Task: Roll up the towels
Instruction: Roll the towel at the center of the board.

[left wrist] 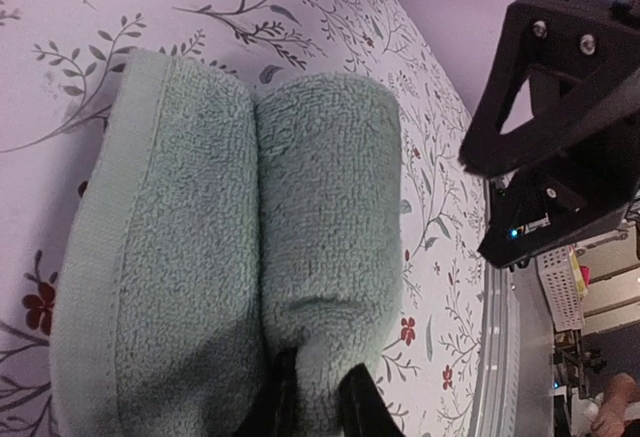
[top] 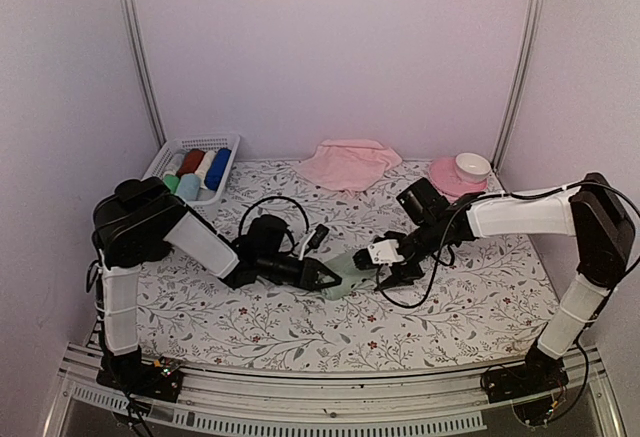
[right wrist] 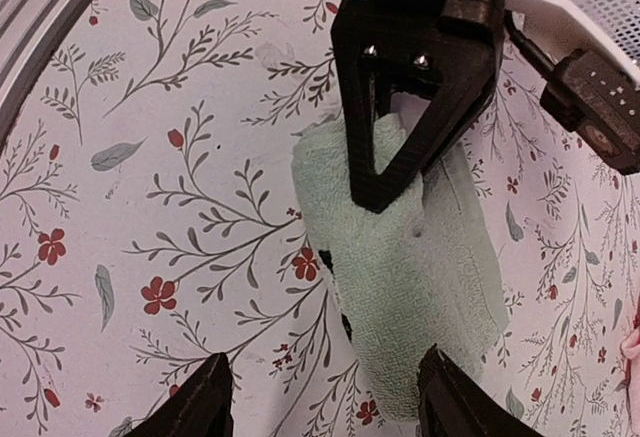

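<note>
Centre frame: left gripper (top: 328, 277) nearly closed, pinching mint green towel (top: 352, 269), part-rolled on floral table (top: 480, 302). Right gripper (right wrist: 325, 399) spread wide, empty, straddling towel's end. Upper centre: pink towel (top: 348, 164) crumpled, unrolled.

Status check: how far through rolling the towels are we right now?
Done: several towels, rolled and in the white basket. In hand: the mint towel is doubled into a thick, loose fold, with the left end effector pinching one end and the right end effector open at the other. Remaining: tightening that roll, then the pink towel, lying crumpled and unrolled at the back.
</note>
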